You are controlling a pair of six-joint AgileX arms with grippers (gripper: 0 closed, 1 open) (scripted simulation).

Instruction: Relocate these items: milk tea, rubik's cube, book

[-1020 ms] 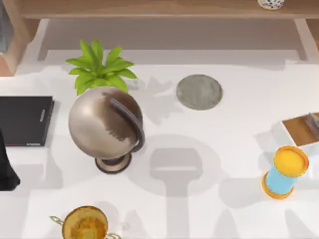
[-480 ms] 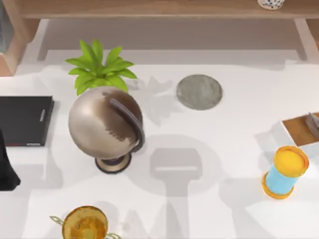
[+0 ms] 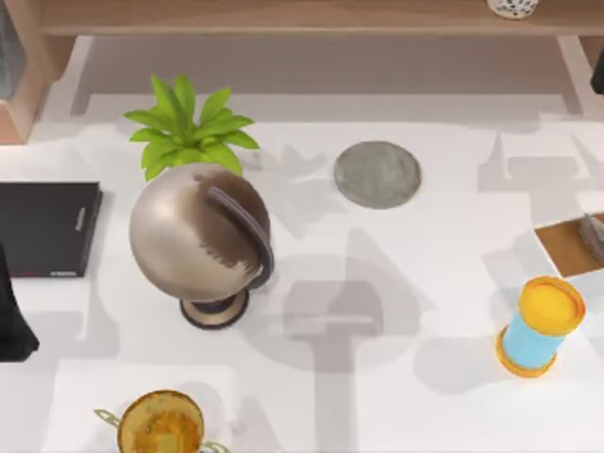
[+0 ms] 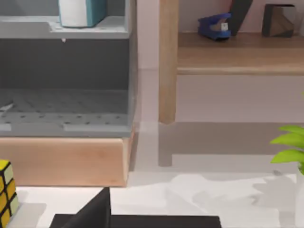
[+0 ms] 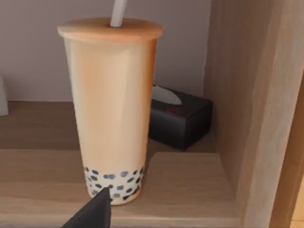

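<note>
Right beside a black tissue box (image 5: 180,121), upright clear milk tea cup (image 5: 112,109): peach-beige drink, dark pearls, orange lid. It stands on a wooden shelf (image 5: 190,190). Cannot tell either gripper's opening.

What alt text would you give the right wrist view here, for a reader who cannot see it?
A tall clear cup of milk tea, with dark pearls at the bottom, an orange lid and a white straw, stands upright on a wooden shelf. A black tissue box sits behind it, and a dark gripper finger pokes in near its base.

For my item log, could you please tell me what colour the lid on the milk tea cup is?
Orange, on the tall clear milk tea cup; the right wrist view shows it best.
</note>
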